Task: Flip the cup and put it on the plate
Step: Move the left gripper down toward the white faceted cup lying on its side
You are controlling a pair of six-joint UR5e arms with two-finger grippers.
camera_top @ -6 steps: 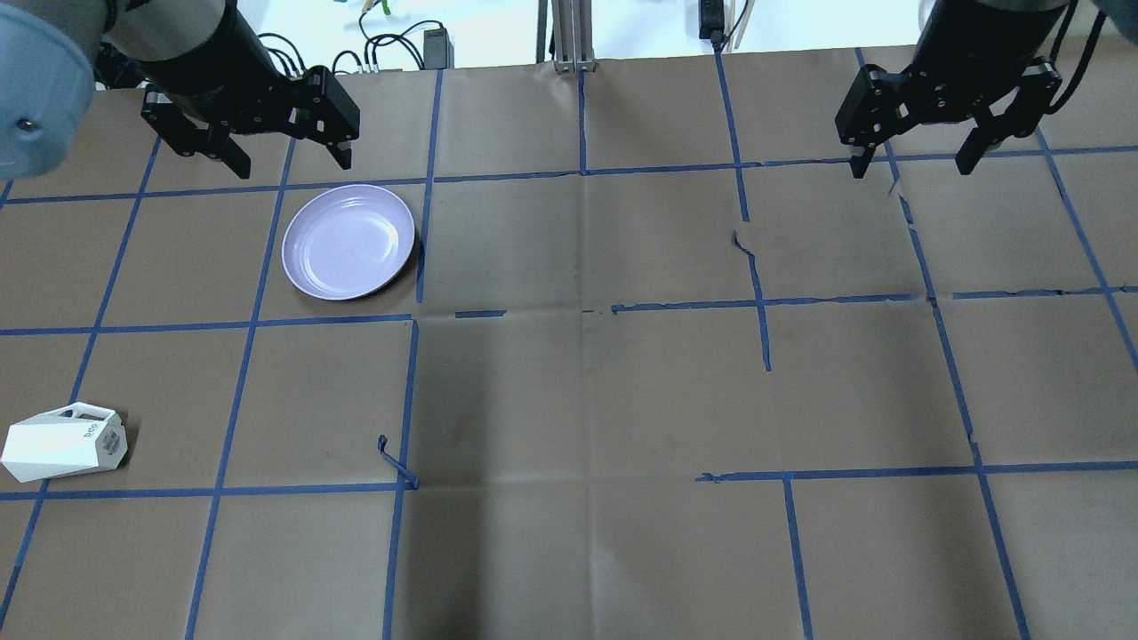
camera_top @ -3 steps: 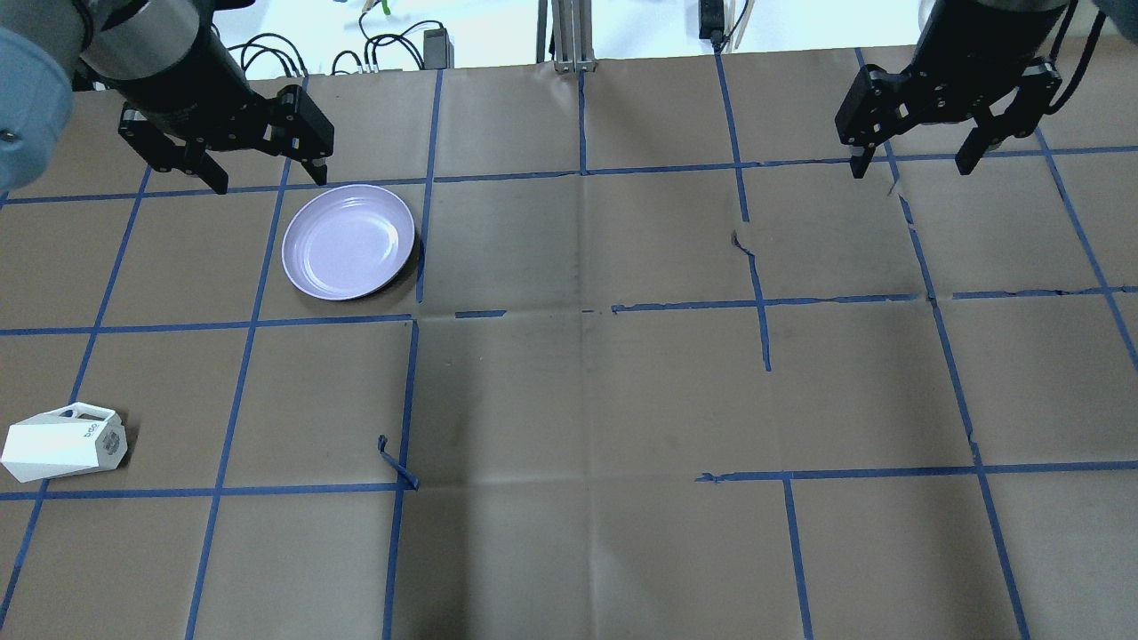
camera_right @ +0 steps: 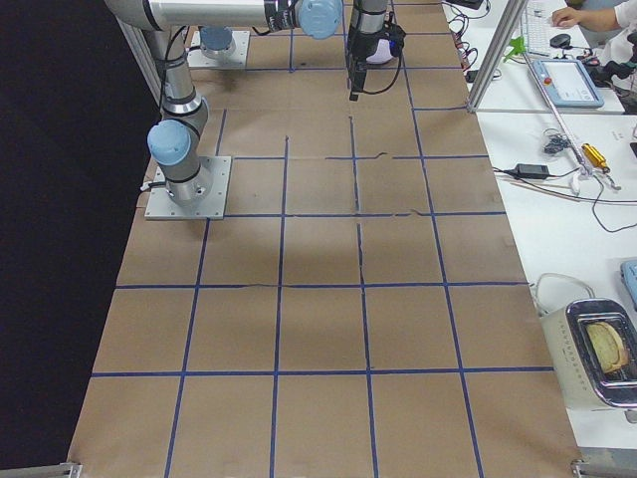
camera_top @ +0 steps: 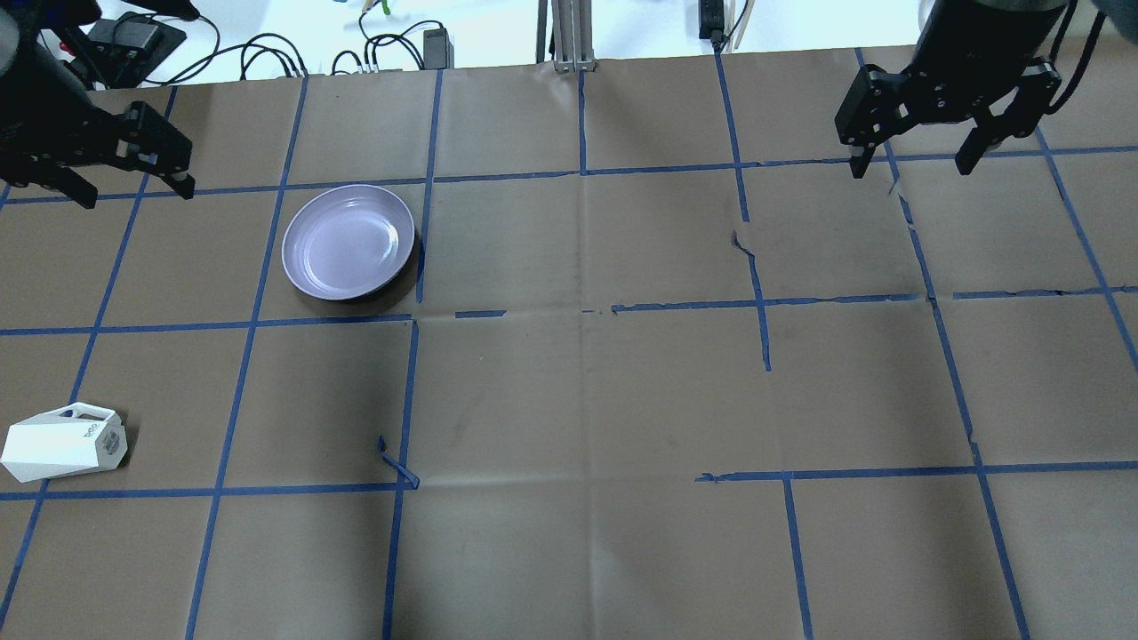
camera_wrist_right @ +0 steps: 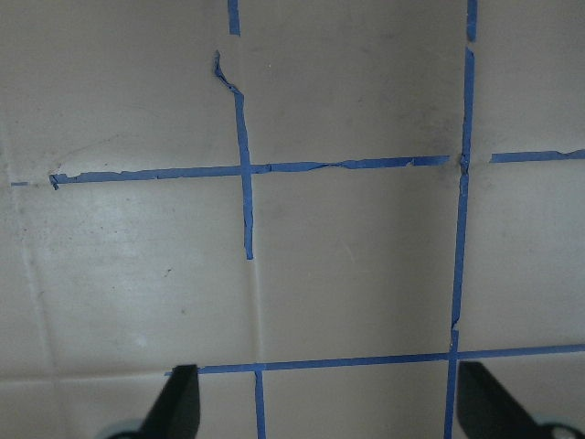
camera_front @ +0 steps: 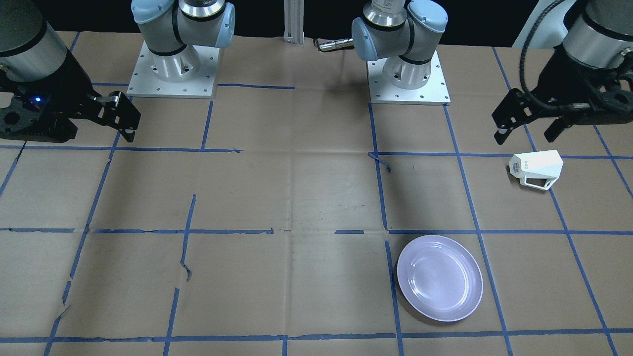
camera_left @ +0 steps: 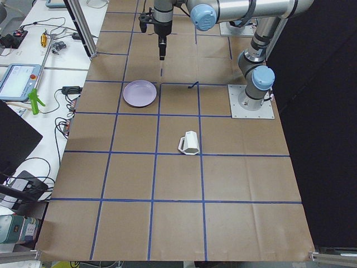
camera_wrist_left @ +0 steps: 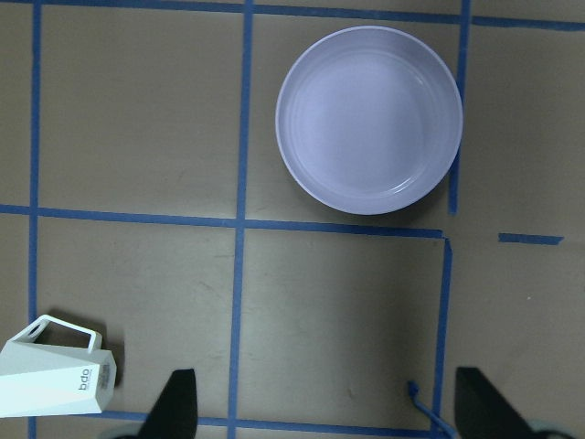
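Brown paper (camera_top: 578,400) covers the whole table. It is matt, creased along its folds and scuffed dark near the middle. The blue tape (camera_top: 178,325) laid over it in a grid looks thin and papery, torn and lifting in places. The plate (camera_top: 348,242) is smooth and glossy, with bright highlights on its rim. The cup (camera_top: 62,442) is white and smooth, with a duller sheen. The left gripper (camera_top: 135,193) and right gripper (camera_top: 909,169) are matt black. The base plates (camera_front: 143,89) are bare silvery metal, and the joint caps (camera_front: 225,24) look like smooth pale-blue plastic.

Robotics laboratory. Paper-covered surface (camera_top: 587,400) gridded in blue tape (camera_top: 178,327); two robot arms (camera_front: 183,20) bolted to metal base plates (camera_front: 148,89). Side benches (camera_right: 518,239) carry cables (camera_left: 70,120) and a control pendant (camera_left: 17,81).
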